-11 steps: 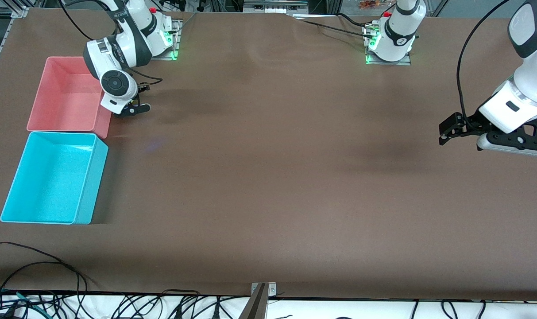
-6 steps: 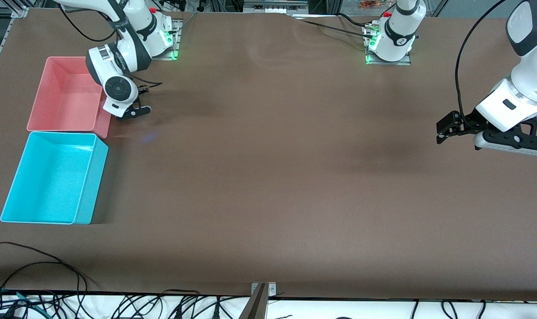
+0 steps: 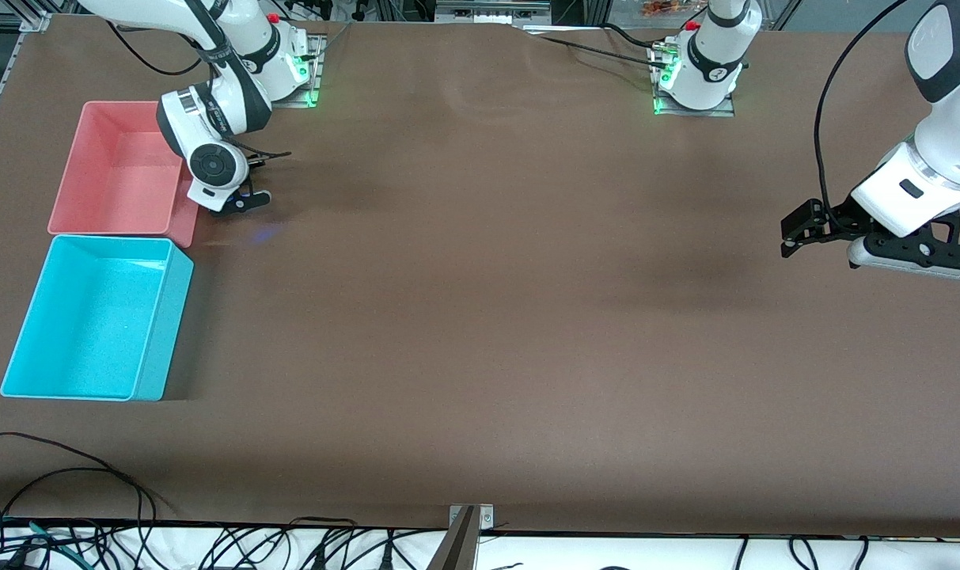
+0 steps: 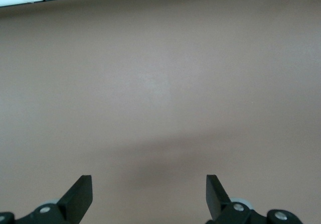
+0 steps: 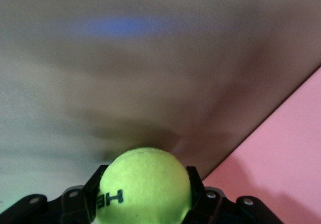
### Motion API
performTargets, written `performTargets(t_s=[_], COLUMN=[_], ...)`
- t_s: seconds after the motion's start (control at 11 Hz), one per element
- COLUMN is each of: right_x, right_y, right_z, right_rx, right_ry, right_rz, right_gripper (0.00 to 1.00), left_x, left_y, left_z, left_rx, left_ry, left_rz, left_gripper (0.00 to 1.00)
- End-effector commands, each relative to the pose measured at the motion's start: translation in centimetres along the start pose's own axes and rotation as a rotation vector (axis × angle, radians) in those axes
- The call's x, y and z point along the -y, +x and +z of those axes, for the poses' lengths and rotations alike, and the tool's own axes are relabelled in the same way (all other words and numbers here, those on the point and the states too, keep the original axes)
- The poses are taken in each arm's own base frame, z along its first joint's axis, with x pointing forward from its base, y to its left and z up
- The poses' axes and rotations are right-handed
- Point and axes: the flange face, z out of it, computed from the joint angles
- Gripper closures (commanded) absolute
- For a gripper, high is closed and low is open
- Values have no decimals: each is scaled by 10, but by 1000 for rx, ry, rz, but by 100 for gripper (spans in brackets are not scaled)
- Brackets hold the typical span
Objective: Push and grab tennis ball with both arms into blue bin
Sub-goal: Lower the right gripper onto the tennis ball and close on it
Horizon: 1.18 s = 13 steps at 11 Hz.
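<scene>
— Tennis ball (image 5: 144, 183), where is it?

— Clamped in my right pincer (image 3: 240, 200). In the right wrist view its two fingers (image 5: 195, 184) press against the ball's sides, and black lettering shows on the fuzz. In the front view my own wrist hides the ball.

— And where does that pincer hang?

— Over the brown worktop (image 3: 480, 317), just beside the pink bin (image 3: 119, 170), at the corner of it that faces the blue bin (image 3: 100, 317). The pink wall (image 5: 281, 153) fills one corner of the right wrist view.

— What about the blue bin?

— It sits on the worktop at my right arm's end, nearer the front camera than the pink bin, the two just beside each other.

— And your left pincer (image 3: 796, 229)?

— Spread wide, gripping nothing. It hangs over bare worktop at my left arm's end, well apart from both bins. In the left wrist view, only its two fingertips (image 4: 80, 194) show, with plain brown surface between them. That arm waits.
</scene>
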Motion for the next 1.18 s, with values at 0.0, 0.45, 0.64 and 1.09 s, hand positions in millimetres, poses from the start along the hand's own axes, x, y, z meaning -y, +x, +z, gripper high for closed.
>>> performTargets(t_s=[0.0, 0.45, 0.64, 1.09], right_x=[-9, -29, -47, -127], right_y=[1, 42, 51, 78], right_z=[-6, -102, -161, -284], right_rx=[10, -52, -61, -172], right_ry=[-22, -98, -71, -56], right_rz=[1, 32, 84, 83], right_gripper=[62, 62, 64, 66], left_x=[1, 2, 2, 2], left_y=[1, 2, 2, 2], left_z=[-1, 4, 4, 4], left_rx=[11, 18, 18, 18], left_ry=[14, 13, 13, 13], left_rz=[21, 20, 20, 18], left_gripper=[0, 0, 0, 0])
